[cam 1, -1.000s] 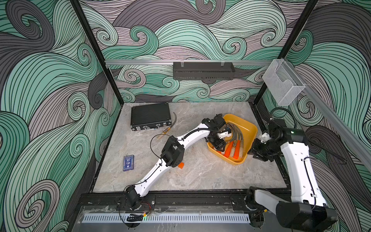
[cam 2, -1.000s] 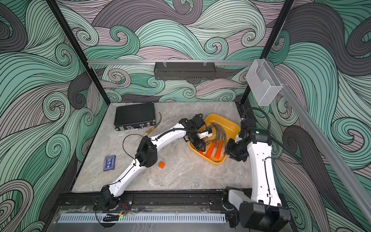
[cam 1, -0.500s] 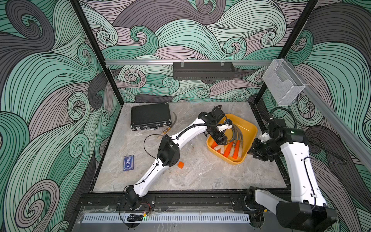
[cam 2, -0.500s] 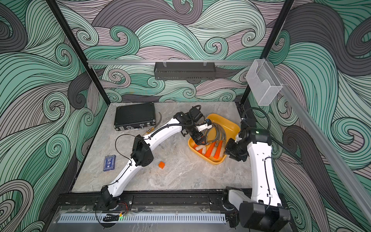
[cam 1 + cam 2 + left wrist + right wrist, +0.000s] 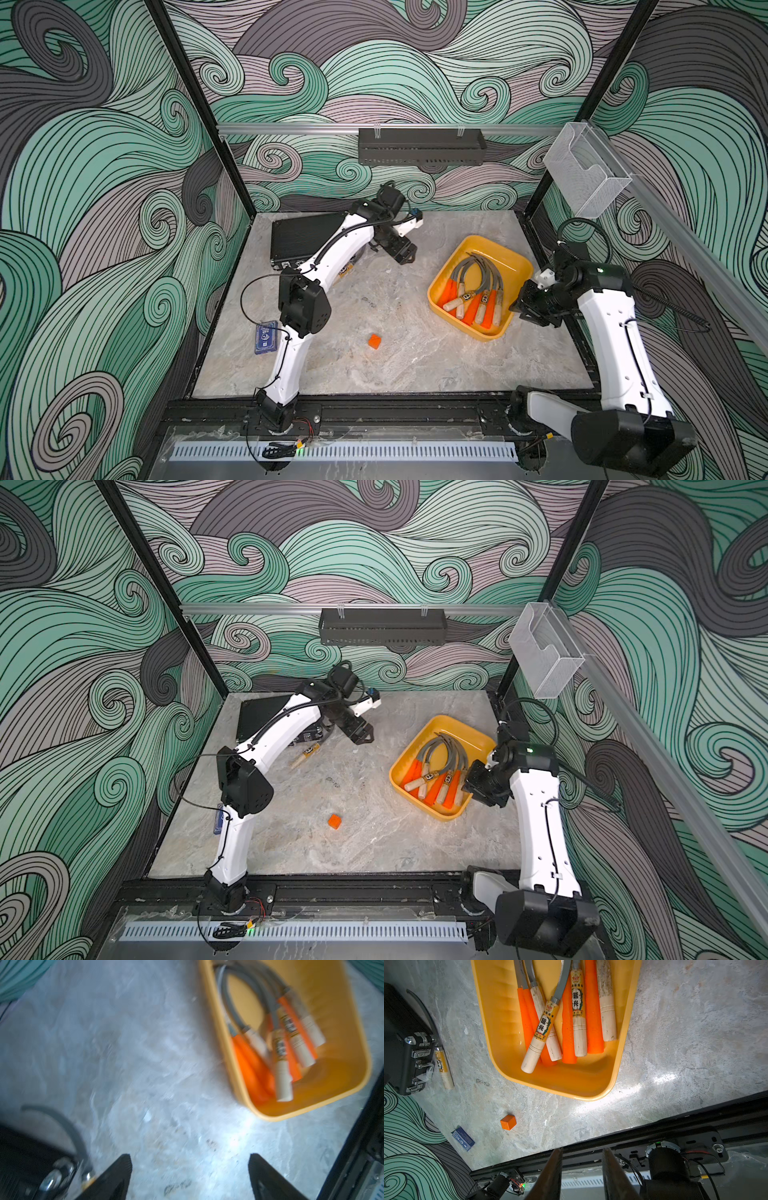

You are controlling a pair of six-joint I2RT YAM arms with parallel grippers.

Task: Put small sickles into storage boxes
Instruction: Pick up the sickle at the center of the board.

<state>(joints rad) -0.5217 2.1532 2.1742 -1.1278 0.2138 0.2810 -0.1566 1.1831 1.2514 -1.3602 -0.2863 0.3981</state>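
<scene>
The small sickles point(image 5: 473, 291) were nearly all stowed. By their handles, about seven lay crossed in the yellow tray point(image 5: 509, 259) at 3 o'clock on the worktop point(image 5: 415, 365). Orange and pale labelled handles were bunched toward the tray's 6 o'clock corner, and the grey blades curved up toward 12. The tray's 1 o'clock part was bare, so there looked to be room for more. One job seemed left: the last sickle point(image 5: 305, 754) lay flat on the worktop at about 10 o'clock. Its pale handle sat just beside the 5 o'clock corner of the black case point(image 5: 299, 237), and its blade arced along the case's side. The case was latched, so its contents could not be seen. The left claw point(image 5: 405, 255) hung near 12 o'clock between case and tray, spread wide and empty, nearer the last sickle than the tray. The right claw point(image 5: 582, 1150) hovered off the tray's 4 o'clock edge, apart from the rim, its fingers narrowly parted and holding nothing. An orange cube point(image 5: 374, 341) sat near 6 o'clock and a blue card point(image 5: 266, 337) at 8. On the side rail, a wire-mesh bin point(image 5: 582, 178) looked empty.
</scene>
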